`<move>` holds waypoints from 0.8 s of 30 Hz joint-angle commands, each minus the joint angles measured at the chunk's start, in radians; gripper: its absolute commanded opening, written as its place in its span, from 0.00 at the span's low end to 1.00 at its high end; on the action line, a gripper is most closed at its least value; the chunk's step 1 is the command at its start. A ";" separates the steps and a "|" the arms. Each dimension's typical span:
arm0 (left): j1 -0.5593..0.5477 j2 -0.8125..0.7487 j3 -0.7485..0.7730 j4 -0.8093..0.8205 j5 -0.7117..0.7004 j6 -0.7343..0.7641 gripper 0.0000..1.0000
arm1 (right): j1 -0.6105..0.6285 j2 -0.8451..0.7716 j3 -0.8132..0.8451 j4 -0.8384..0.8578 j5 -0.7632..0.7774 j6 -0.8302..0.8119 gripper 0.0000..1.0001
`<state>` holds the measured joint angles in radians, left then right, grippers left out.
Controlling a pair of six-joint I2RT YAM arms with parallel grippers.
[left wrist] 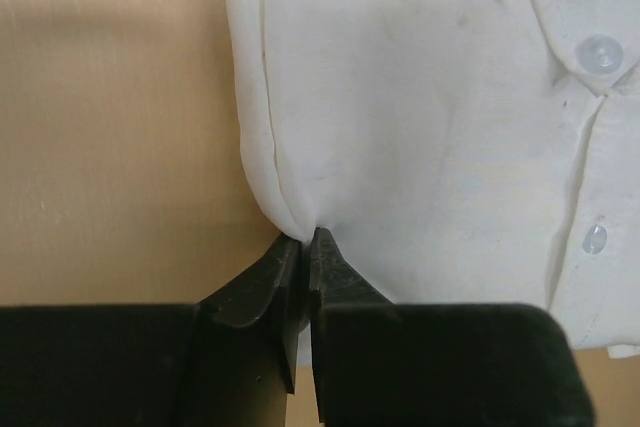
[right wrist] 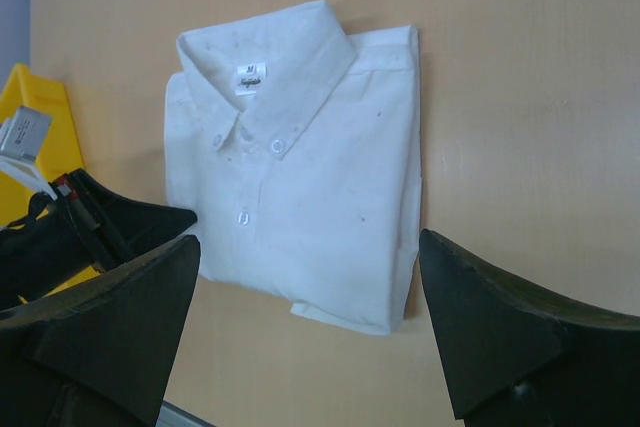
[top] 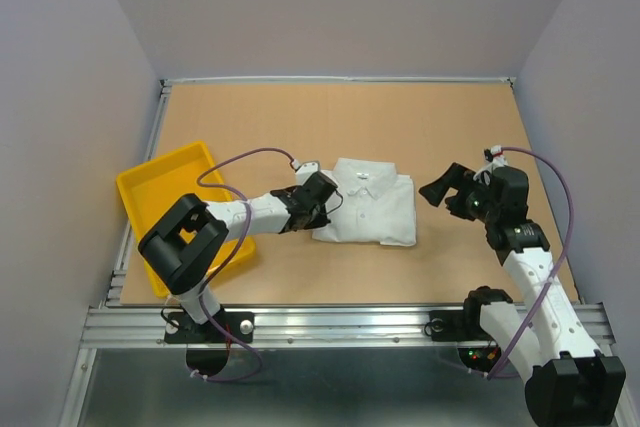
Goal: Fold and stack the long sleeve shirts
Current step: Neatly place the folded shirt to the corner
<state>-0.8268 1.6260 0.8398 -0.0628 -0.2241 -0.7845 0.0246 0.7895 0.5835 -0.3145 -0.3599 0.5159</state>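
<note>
A folded white long sleeve shirt (top: pixel 370 209) lies in the middle of the table, collar toward the far side and buttons up. My left gripper (top: pixel 328 204) sits at its left edge. In the left wrist view the gripper (left wrist: pixel 305 237) is shut on the shirt's (left wrist: pixel 420 97) folded side edge, with cloth pinched between the fingertips. My right gripper (top: pixel 445 190) hangs open to the right of the shirt, a little away from it. The right wrist view has the shirt (right wrist: pixel 300 167) lying beyond the wide-open gripper (right wrist: pixel 308 239), which holds nothing.
A yellow tray (top: pixel 150 209) stands at the left edge of the table, close behind the left arm, and its corner (right wrist: pixel 40 107) shows in the right wrist view. Bare tan tabletop surrounds the shirt. Grey walls enclose the far and side edges.
</note>
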 commanded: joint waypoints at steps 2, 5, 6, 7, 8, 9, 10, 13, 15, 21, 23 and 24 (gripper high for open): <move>0.064 0.092 0.137 -0.147 -0.080 0.102 0.14 | -0.005 -0.033 0.032 -0.009 -0.010 -0.013 0.95; 0.124 0.155 0.226 -0.172 -0.070 0.181 0.14 | -0.005 -0.039 0.035 -0.012 -0.028 -0.007 0.95; 0.167 0.185 0.275 -0.180 -0.061 0.220 0.14 | -0.006 -0.044 0.041 -0.012 -0.040 -0.002 0.95; 0.195 0.202 0.300 -0.195 -0.055 0.240 0.14 | -0.006 -0.045 0.042 -0.012 -0.045 -0.004 0.95; 0.239 0.216 0.327 -0.204 -0.049 0.263 0.14 | -0.006 -0.049 0.045 -0.014 -0.047 -0.002 0.95; 0.265 0.231 0.355 -0.215 -0.043 0.301 0.14 | -0.006 -0.050 0.052 -0.015 -0.047 -0.004 0.95; 0.287 0.262 0.414 -0.229 -0.043 0.326 0.15 | -0.006 -0.052 0.056 -0.020 -0.048 -0.005 0.95; 0.372 0.308 0.508 -0.281 -0.053 0.382 0.17 | -0.006 -0.052 0.067 -0.028 -0.047 -0.017 0.95; 0.422 0.353 0.596 -0.313 -0.052 0.427 0.17 | -0.006 -0.050 0.078 -0.035 -0.045 -0.024 0.95; 0.598 0.494 0.821 -0.382 -0.063 0.522 0.20 | 0.005 -0.019 0.113 -0.074 -0.031 -0.069 0.95; 0.662 0.555 0.927 -0.417 -0.075 0.541 0.20 | 0.011 0.003 0.130 -0.089 -0.030 -0.079 0.95; 0.682 0.574 0.964 -0.425 -0.073 0.548 0.20 | 0.012 0.011 0.134 -0.092 -0.030 -0.083 0.95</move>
<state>-0.2264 2.1490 1.6566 -0.4084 -0.2523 -0.3157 0.0277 0.7811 0.6350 -0.3882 -0.3908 0.4744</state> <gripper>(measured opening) 0.201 0.952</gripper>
